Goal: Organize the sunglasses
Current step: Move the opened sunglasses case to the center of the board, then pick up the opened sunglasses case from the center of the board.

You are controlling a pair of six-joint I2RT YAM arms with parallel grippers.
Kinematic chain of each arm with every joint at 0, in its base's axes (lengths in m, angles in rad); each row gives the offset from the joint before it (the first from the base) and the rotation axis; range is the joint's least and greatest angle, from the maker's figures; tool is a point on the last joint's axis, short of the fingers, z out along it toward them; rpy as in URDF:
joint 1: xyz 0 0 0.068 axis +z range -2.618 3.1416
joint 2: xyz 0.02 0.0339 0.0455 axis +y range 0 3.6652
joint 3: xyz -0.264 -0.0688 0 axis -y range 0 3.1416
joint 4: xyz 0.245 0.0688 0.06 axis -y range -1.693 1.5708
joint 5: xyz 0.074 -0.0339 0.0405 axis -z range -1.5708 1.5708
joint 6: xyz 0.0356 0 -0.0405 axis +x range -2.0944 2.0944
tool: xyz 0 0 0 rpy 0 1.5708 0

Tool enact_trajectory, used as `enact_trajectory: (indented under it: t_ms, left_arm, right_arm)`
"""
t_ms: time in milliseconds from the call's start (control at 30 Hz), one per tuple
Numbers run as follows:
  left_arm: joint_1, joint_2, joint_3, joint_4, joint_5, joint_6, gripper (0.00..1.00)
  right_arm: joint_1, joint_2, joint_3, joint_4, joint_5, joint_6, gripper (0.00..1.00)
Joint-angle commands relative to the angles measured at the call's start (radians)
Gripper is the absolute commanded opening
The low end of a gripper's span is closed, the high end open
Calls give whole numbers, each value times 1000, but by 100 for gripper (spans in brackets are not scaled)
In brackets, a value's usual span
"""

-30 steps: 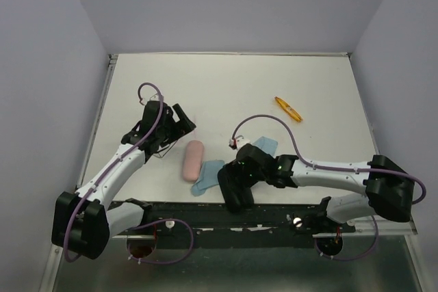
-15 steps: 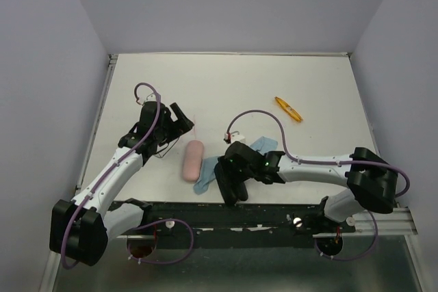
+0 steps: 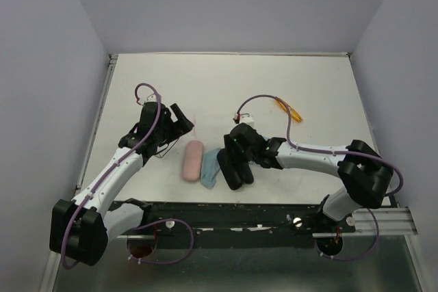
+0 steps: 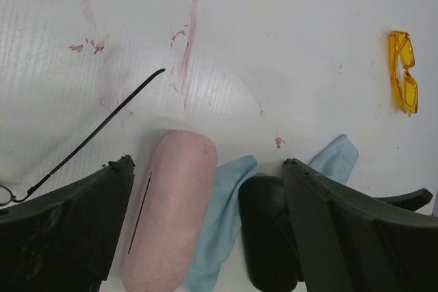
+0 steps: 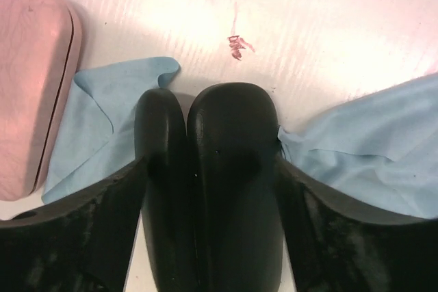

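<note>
The orange-yellow sunglasses (image 3: 289, 109) lie folded on the white table at the far right, partly crossed by a cable; they also show in the left wrist view (image 4: 404, 80). My right gripper (image 3: 235, 162) is open around the black oblong case (image 3: 229, 176), which fills the space between its fingers in the right wrist view (image 5: 233, 121). My left gripper (image 3: 179, 124) is open and empty, hovering just beyond the pink case (image 3: 192, 160), with its fingertips spread either side of the case's far end (image 4: 168, 210).
A light-blue cloth (image 3: 211, 167) lies between the pink and black cases, and more of it shows right of the black case. A thin black wire (image 4: 102, 128) lies left of the pink case. The table's near edge runs just below the cases.
My right gripper has moved the black case away from the near edge, to beside the blue cloth. The left arm has barely moved.
</note>
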Motion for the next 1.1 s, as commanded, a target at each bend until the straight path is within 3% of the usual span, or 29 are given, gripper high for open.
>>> enact_trajectory:
  t_ms: [0, 133, 333, 400, 533, 767, 967, 1067]
  left_arm:
    - [-4, -9, -12, 4, -12, 15, 99]
    - [-4, -26, -26, 15, -12, 11, 99]
    - [-2, -35, -43, 47, 23, 23, 99]
    - [-2, -29, -43, 55, 32, 25, 99]
    - [-4, -24, -36, 50, 40, 28, 99]
    - [-4, -33, -52, 86, 71, 38, 99]
    - [-4, -32, -51, 81, 59, 37, 99]
    - [-4, -32, -49, 79, 60, 40, 99]
  right_arm:
    - [-19, -11, 27, 7, -20, -127, 86]
    - [-16, -126, -9, -121, -31, -82, 100]
    - [4, -318, -202, -178, -252, -187, 100]
    - [34, -347, -245, -114, -315, -215, 100]
    - [111, -287, -200, -169, -121, -123, 99]
    - [209, -198, -167, -258, 25, -66, 98]
    - [219, -131, -161, -277, 113, -14, 92]
    - [219, -77, -119, -264, 182, -32, 84]
